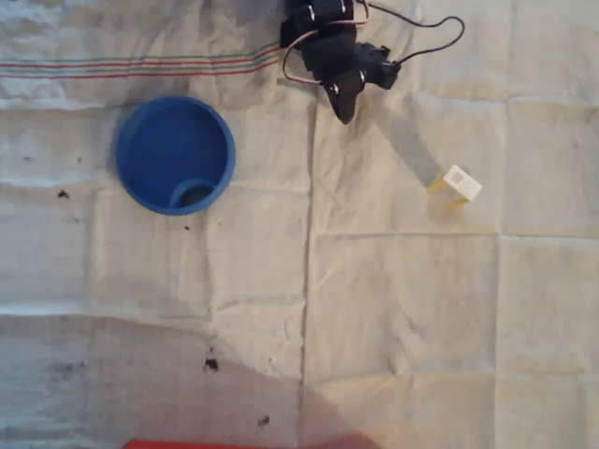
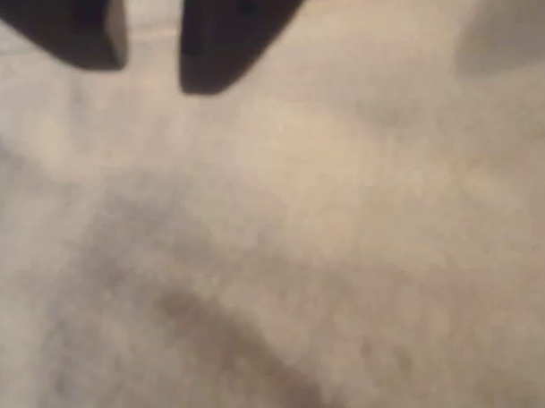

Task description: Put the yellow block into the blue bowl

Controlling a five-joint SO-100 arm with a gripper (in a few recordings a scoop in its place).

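Observation:
The yellow block (image 1: 456, 186), small with a whitish top and pale yellow sides, lies on the cloth at the right of the overhead view. The blue bowl (image 1: 175, 154) stands upright at the left, with nothing in it but a ring-shaped mark near its lower rim. My gripper (image 1: 344, 114) hangs from the black arm at the top centre, pointing down the picture, well up and left of the block and to the right of the bowl. In the wrist view my gripper (image 2: 152, 74) shows two dark fingers (image 2: 215, 45) with a narrow gap and only blurred cloth between them.
A creased whitish cloth (image 1: 393, 309) covers the table, with coloured stripes (image 1: 131, 67) at the upper left and a few dark specks (image 1: 211, 364). A red edge (image 1: 234, 443) shows at the bottom. Black cables (image 1: 440, 28) loop beside the arm.

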